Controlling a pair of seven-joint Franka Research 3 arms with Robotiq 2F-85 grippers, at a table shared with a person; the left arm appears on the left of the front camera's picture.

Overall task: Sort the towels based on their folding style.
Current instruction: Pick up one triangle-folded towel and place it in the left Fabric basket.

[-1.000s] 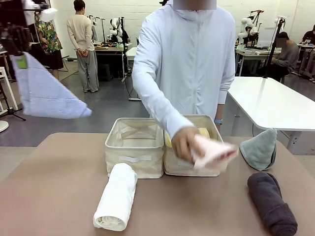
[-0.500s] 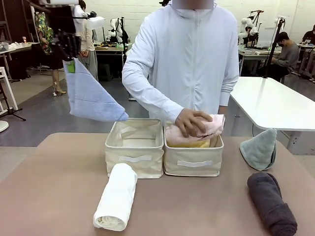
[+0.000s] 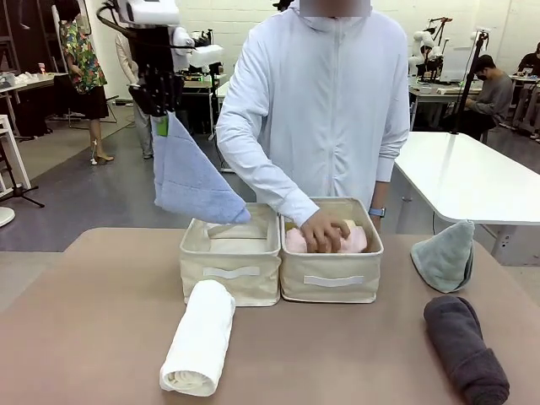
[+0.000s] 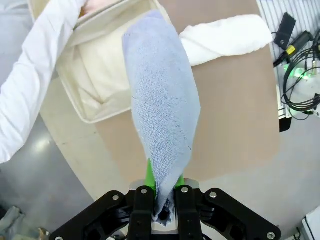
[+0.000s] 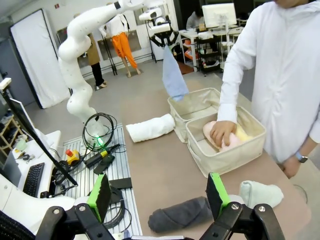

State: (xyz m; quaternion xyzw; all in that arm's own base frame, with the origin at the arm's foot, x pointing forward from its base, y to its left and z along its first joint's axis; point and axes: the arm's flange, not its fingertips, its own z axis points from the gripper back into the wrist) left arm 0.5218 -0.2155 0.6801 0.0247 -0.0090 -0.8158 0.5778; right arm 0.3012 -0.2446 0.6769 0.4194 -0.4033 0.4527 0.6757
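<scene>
My left gripper (image 3: 160, 118) is shut on the tip of the light blue cone towel (image 3: 190, 177), which hangs above the left basket (image 3: 229, 251); the left wrist view looks down the towel (image 4: 162, 105) from the left gripper (image 4: 162, 200). The person's hand (image 3: 323, 230) presses the pink towel (image 3: 348, 242) into the right basket (image 3: 331, 281), with a bit of yellow towel (image 5: 242, 133) beside it. A white roll (image 3: 201, 337) lies in front of the left basket. The grey-green cone (image 3: 445, 256) and dark grey roll (image 3: 465, 348) sit at the right. My right gripper (image 5: 156, 192) is open above the table.
A brown round-cornered table (image 3: 93, 321) carries both beige baskets side by side at its middle. Cables and a lit device (image 4: 295, 70) lie off the table's edge on the robot's side. A white table (image 3: 472, 173) stands behind at the right.
My left gripper has carried the blue towel rightward, from the far left to above the left basket. The person has pushed the pink towel down into the right basket.
</scene>
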